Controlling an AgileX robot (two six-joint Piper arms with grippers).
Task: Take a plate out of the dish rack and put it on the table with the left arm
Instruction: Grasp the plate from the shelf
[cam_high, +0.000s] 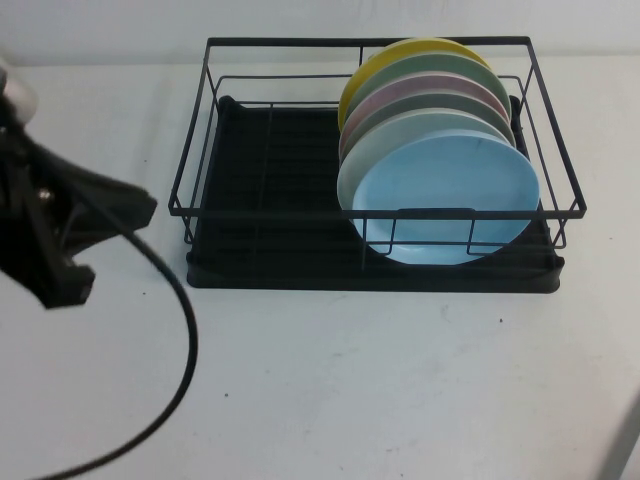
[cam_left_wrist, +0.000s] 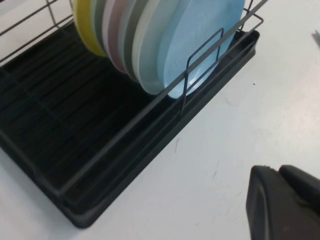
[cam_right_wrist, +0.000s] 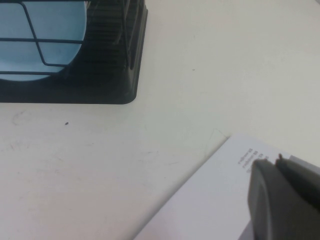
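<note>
The light blue plate (cam_high: 447, 196) stands on edge at the front of a row of plates in the right half of the black wire dish rack (cam_high: 270, 210). It also shows in the left wrist view (cam_left_wrist: 200, 40) and the right wrist view (cam_right_wrist: 35, 30). My left gripper (cam_high: 148, 208) is shut and empty. It hovers over the white table (cam_high: 380, 380), left of the rack and apart from it. In its wrist view, the left gripper (cam_left_wrist: 277, 171) is over bare table near the rack's front edge. My right gripper (cam_right_wrist: 275, 161) is shut and empty, right of the rack's front corner.
Behind the blue plate stand a white plate (cam_high: 372, 150), a grey one, a pink one, a grey-green one (cam_high: 440, 66) and a yellow one (cam_high: 385, 58). The rack's left half (cam_left_wrist: 55, 110) holds no plates. A printed white sheet (cam_right_wrist: 210, 200) lies under my right gripper. A black cable (cam_high: 185, 340) trails from the left arm.
</note>
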